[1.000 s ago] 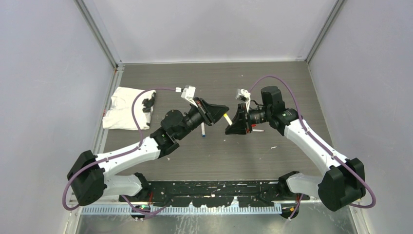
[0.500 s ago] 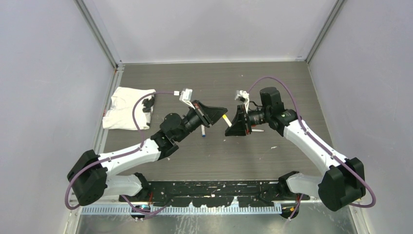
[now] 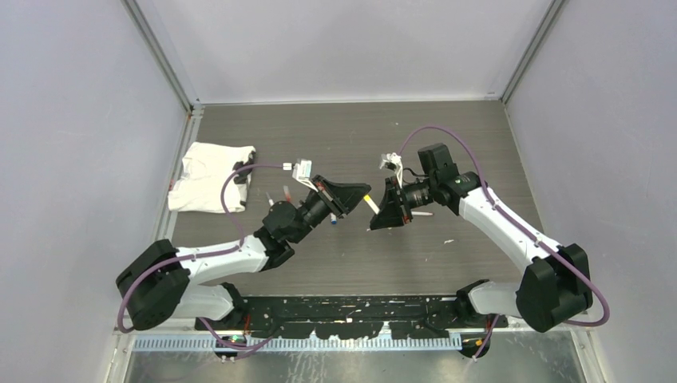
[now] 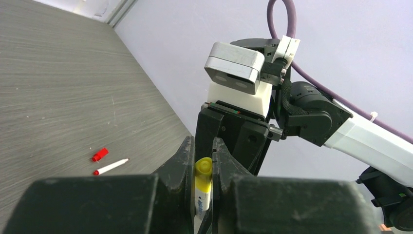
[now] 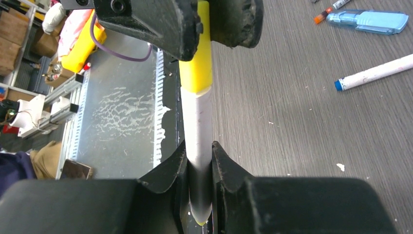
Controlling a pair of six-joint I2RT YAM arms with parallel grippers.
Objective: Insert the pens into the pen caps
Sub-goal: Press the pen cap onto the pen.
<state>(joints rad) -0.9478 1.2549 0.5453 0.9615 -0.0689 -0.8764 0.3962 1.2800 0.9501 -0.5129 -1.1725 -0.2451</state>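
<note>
A white-barrelled pen (image 3: 372, 205) with a yellow cap (image 5: 196, 63) spans between my two grippers above the table's middle. My right gripper (image 5: 198, 152) is shut on the white barrel (image 5: 197, 122) and shows in the top view (image 3: 376, 215). My left gripper (image 4: 203, 163) is shut on the yellow cap (image 4: 203, 173), with a bit of printed white barrel below it; it also shows in the top view (image 3: 365, 191). A red cap (image 4: 100, 154) and a red-tipped pen (image 4: 111, 166) lie on the table. A blue-ended pen (image 5: 375, 73) lies under the left gripper.
A white cloth (image 3: 209, 177) lies at the left edge of the table. A light-blue oblong piece (image 5: 367, 20) and an orange-tipped pen (image 5: 327, 11) lie beyond the blue-ended pen. More pens lie under the left arm (image 3: 333, 215) and by the right gripper (image 3: 422, 213).
Both grippers have drifted slightly toward the near edge, keeping the yellow-capped pen between them. The left gripper has sunk a little.
</note>
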